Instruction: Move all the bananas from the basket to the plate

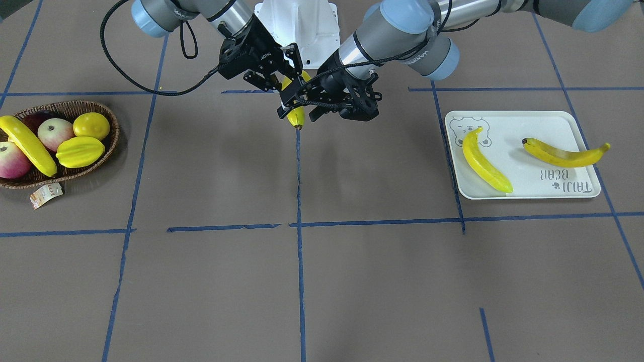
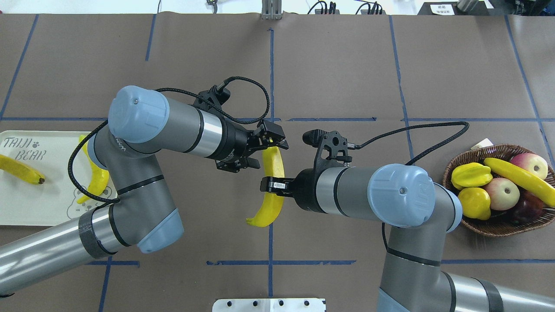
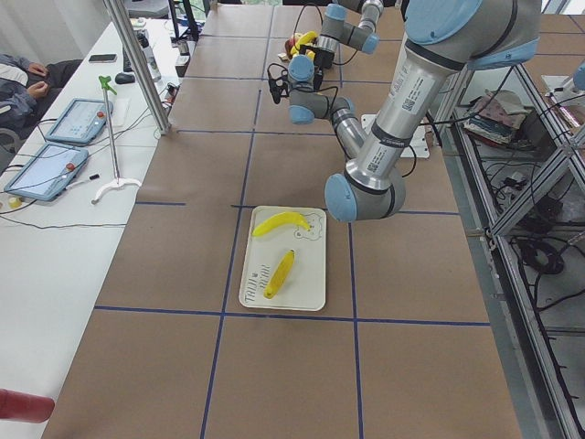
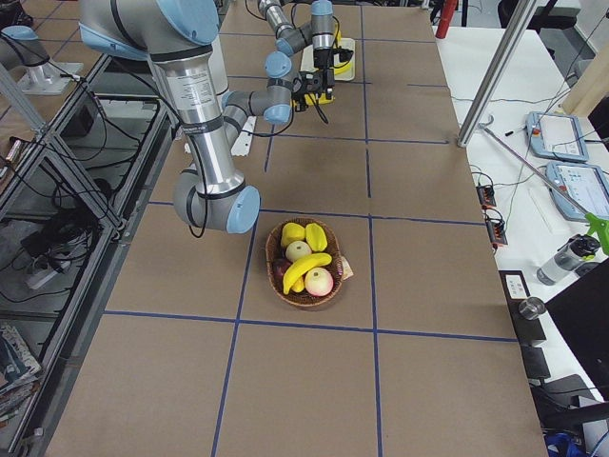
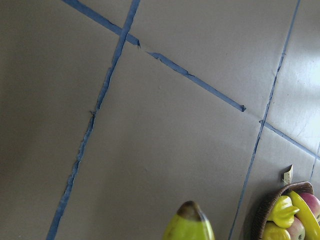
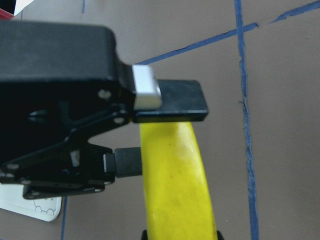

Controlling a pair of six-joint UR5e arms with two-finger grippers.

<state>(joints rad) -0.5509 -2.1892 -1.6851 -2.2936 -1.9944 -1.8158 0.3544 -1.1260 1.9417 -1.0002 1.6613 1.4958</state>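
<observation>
A yellow banana (image 2: 269, 206) hangs in mid-air over the table's centre, between both grippers. My right gripper (image 2: 272, 184) is shut on its middle. My left gripper (image 2: 273, 141) is at the far end, near the dark tip (image 1: 298, 125), but it is wide open, not shut on the banana. One more banana (image 1: 27, 146) lies in the wicker basket (image 1: 114, 136). On the cream plate (image 1: 553, 125) rest two bananas (image 1: 483, 161) (image 1: 563, 155); in the overhead view my left arm partly hides one.
The basket also holds apples (image 2: 502, 193), a lemon (image 1: 91, 125) and a starfruit (image 1: 80, 152), and a paper tag (image 1: 46, 194) lies at its rim. Blue tape lines cross the brown table. A side bench with tablets (image 3: 55, 169) runs along the far edge.
</observation>
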